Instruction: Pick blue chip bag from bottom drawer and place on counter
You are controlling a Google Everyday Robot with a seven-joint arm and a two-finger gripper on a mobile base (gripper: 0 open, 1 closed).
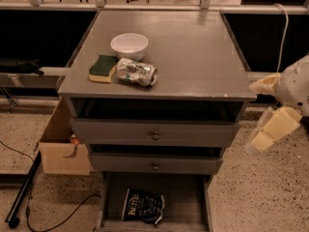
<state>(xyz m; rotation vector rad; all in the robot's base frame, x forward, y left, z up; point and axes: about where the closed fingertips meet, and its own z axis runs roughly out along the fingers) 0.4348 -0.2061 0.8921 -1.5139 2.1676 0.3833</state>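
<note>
The blue chip bag point(142, 206), dark navy foil with white lettering, lies flat in the open bottom drawer point(186, 202), left of its middle. The counter point(193, 52) is the grey cabinet top above it. My gripper point(252, 117) hangs at the right of the cabinet, level with the top drawers and beyond the counter's right front corner. Its cream fingers point(273, 127) are spread apart and hold nothing. It is far above and to the right of the bag.
On the counter's left part stand a white bowl point(129, 45), a green-yellow sponge point(102, 68) and a crushed silver-green can point(137, 72). Two knobbed drawers point(155, 135) sit slightly open above the bottom drawer. A cardboard box point(63, 146) and a cable point(53, 216) are on the floor at left.
</note>
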